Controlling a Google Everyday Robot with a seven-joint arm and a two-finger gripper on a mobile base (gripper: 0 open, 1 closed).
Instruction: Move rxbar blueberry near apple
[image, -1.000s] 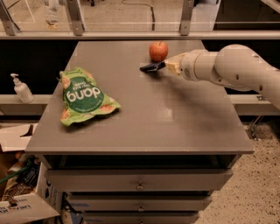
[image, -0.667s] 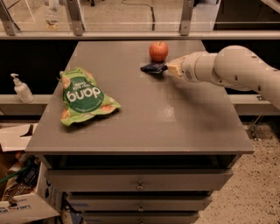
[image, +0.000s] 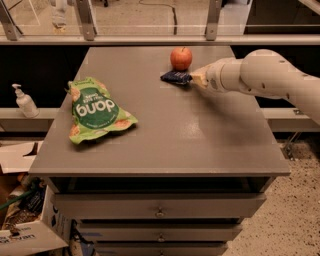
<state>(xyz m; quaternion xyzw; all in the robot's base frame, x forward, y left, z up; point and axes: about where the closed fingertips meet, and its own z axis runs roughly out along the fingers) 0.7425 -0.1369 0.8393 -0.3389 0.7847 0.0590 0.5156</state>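
Camera view, upper centre: rxbar blueberry (image: 175, 76) lies on the tabletop (image: 165, 140) just below the apple (image: 181, 58), near it and apparently not touching. Risk: a further push could set the apple rolling toward the far edge; a careless pull-away could drag the bar back. Pincer (image: 195, 79), just right of the bar, meets its right end; how far it is open cannot be told.

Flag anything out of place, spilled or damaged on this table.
Nothing stands out. The snack bar lies flat just in front of the apple, with the claw at its right end. The green chip bag looks crumpled, nothing spilled.
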